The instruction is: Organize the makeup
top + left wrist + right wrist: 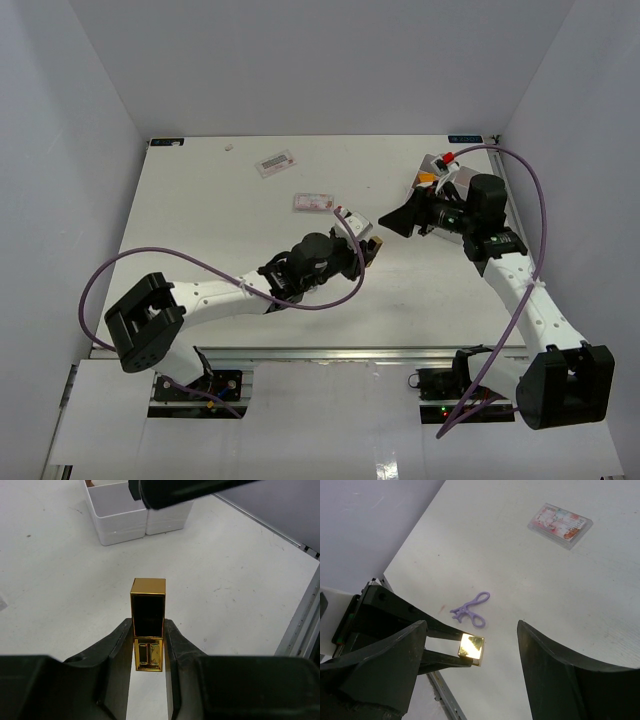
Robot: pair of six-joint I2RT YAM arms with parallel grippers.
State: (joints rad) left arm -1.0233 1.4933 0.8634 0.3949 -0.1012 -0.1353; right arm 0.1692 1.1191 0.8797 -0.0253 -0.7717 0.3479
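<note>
Lipstick tube held out between two tools, above the middle of the counter (200, 220).

The left tool (148, 630) is clenched on the lower, gold-framed half of a gold-and-black lipstick tube (148, 611), so only the black body and gold cap end stand free of its fingers. The right tool (392, 222) faces it with its fingers spread wide, holding nothing. From its wrist view the gold cap end sits in the gap between them, about midway, and touches neither. Likely a hand-over towards the white compartment tray (117, 525) beyond. The risks: little of the tube is free, so the right fingers may land on the left's. Gripping off-centre could twist the tube. If the left releases too soon, the tube would drop to the counter.
</note>
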